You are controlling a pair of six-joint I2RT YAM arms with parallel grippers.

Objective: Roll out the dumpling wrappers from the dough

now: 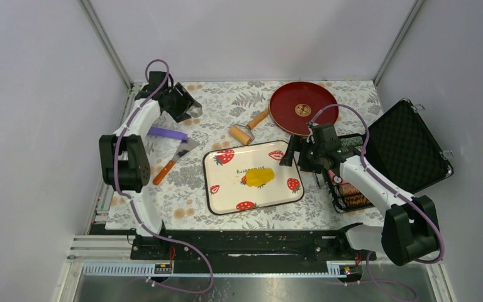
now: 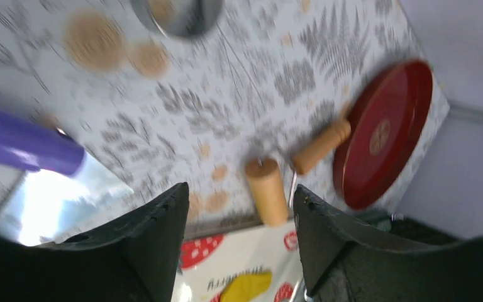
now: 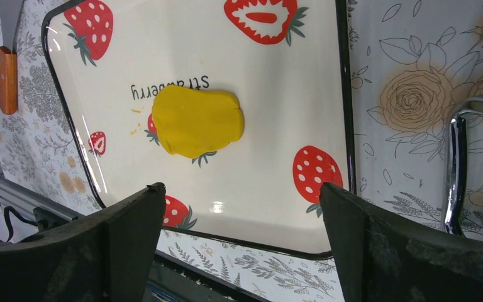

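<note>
The dough (image 3: 196, 121) lies flat on a tray (image 3: 289, 94); left jaws, right jaws spread, empty.

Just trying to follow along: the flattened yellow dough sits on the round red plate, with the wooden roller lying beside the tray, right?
Not quite: the yellow dough sits on the strawberry tray, not the red plate, as the right wrist view shows. The wooden roller does lie beside the tray.

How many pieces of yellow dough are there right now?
1: the dough, a flattened patch in the middle of the strawberry tray. No other pieces show.
</note>
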